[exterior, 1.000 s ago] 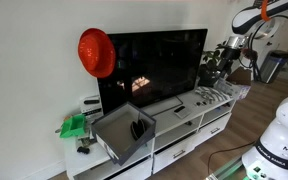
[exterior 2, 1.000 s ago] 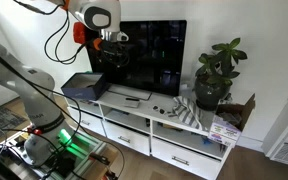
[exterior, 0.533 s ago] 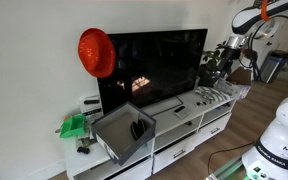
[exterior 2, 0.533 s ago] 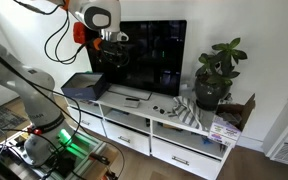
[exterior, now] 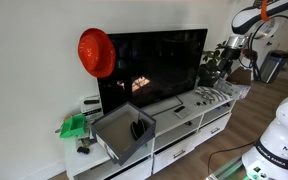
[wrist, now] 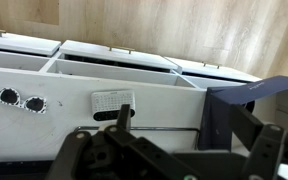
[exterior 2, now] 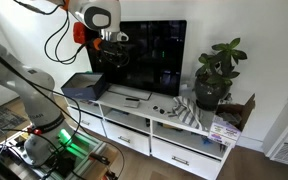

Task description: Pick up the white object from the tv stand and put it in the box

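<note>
The white object [wrist: 110, 101] is a small flat rectangle with a grid of keys. It lies on top of the long white tv stand [wrist: 44, 85], between the box and a pair of sunglasses [wrist: 21, 100]. The dark grey box [wrist: 246, 112] stands on the stand's end, and shows in both exterior views [exterior: 124, 132] [exterior 2: 84, 85]. My gripper [wrist: 199, 128] is open and empty, hovering above the stand with the white object near one finger. In an exterior view the gripper [exterior 2: 109, 52] hangs in front of the TV's edge, above the box.
A black TV [exterior 2: 154, 55] stands on the tv stand [exterior 2: 174, 135]. There is a potted plant [exterior 2: 214, 72] at the far end, a thin black rod [wrist: 154, 127] beside the box, a black remote [exterior 2: 134, 98], a green item [exterior: 74, 125] and a red round thing [exterior: 96, 52] on the TV's top corner.
</note>
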You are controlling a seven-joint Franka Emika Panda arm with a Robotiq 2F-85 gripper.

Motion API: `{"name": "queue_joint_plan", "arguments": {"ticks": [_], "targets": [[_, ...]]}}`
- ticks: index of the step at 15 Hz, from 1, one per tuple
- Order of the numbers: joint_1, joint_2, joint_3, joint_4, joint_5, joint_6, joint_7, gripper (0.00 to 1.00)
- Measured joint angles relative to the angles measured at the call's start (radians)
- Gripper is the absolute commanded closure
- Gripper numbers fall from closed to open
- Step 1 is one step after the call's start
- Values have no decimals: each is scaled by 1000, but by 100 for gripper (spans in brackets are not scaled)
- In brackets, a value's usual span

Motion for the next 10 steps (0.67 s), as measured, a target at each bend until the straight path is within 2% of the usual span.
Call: {"name": "queue_joint_plan", "arguments": {"ticks": [3,10], "targets": [[-10,4,44,-16,81,32,92,0],[-8,86,245,-111,238,278,509,0]]}}
